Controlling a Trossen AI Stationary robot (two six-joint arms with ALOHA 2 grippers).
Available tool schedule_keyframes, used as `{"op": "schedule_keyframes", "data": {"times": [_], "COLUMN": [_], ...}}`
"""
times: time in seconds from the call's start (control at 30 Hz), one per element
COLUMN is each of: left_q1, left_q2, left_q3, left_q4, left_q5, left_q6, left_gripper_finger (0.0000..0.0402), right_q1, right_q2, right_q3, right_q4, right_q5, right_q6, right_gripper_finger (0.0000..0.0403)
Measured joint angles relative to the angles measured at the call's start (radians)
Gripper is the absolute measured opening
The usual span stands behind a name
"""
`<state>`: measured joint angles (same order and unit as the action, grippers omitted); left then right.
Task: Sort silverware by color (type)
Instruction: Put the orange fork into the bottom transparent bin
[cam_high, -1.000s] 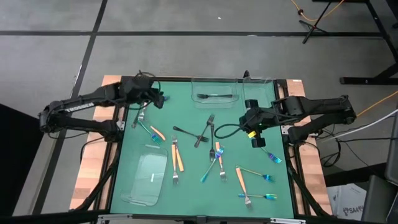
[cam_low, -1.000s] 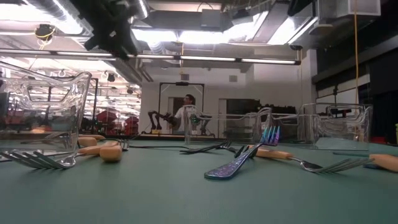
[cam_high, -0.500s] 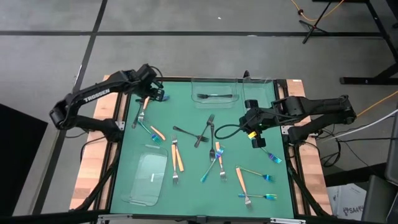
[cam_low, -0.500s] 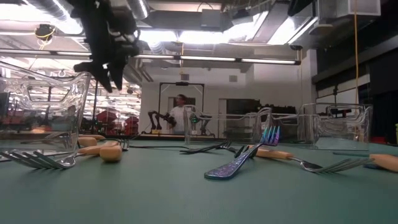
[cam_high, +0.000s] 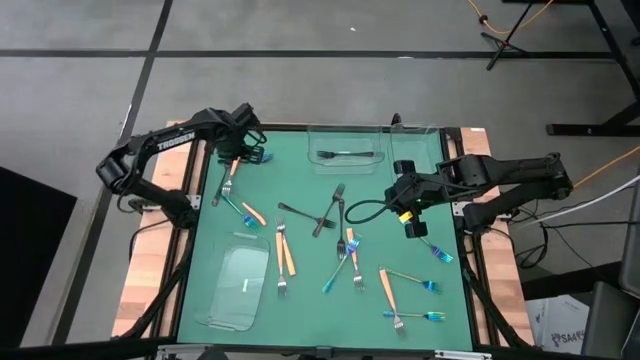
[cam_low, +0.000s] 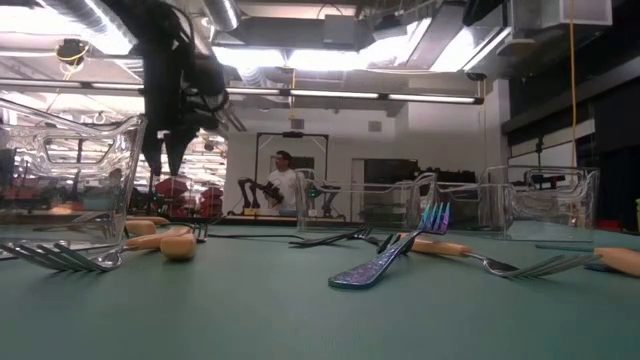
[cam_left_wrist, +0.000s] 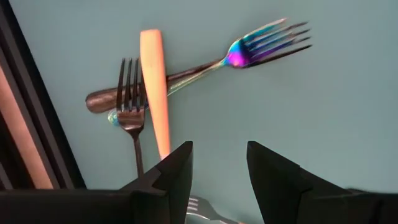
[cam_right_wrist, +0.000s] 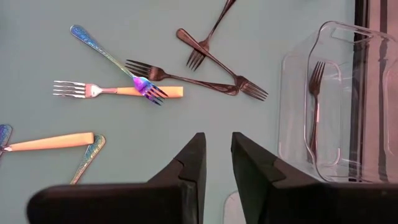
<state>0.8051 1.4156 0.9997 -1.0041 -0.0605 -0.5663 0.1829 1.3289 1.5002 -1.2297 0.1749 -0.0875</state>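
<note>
The silverware (cam_high: 340, 250) lies scattered flat across the green worktop (cam_high: 300, 300), one black fork (cam_high: 345, 155) already in the clear tray (cam_high: 313, 138). The pieces look thin, stiff, light and probably slick, so mid-handle is likely the best hold. The left gripper (cam_left_wrist: 217, 165) hovers, jaws spread and empty, over an orange-handled fork (cam_left_wrist: 154, 81) crossed with an iridescent fork (cam_left_wrist: 249, 50). The right gripper (cam_right_wrist: 217, 155) waits mid-worktop, jaws narrowly parted and empty.

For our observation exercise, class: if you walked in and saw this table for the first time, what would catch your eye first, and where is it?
First, the forks scattered over the green table: orange-handled forks, iridescent ones, and crossed black forks mid-table. Next, the left tool, open, hanging over a small pile of forks near the table's left edge. One black fork lies alone in the clear tray at the far edge.
</note>
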Motion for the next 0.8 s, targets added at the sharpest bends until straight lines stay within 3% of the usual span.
{"op": "schedule_keyframes", "data": {"times": [0.37, 0.8], "left_q1": [0.0, 0.0], "left_q2": [0.145, 0.161], "left_q3": [0.0, -0.018], "left_q4": [-0.075, -0.075], "left_q5": [-0.005, -0.058], "left_q6": [0.0, -0.001], "left_gripper_finger": [0.0145, 0.0145], "right_q1": [0.0, 0.0], "right_q2": [0.0, 0.0], "right_q3": [0.0, 0.0], "right_q4": [0.0, 0.0], "right_q5": [0.0, 0.0], "right_q6": [0.0, 0.0], "right_gripper_finger": [0.0065, 0.0065]}}
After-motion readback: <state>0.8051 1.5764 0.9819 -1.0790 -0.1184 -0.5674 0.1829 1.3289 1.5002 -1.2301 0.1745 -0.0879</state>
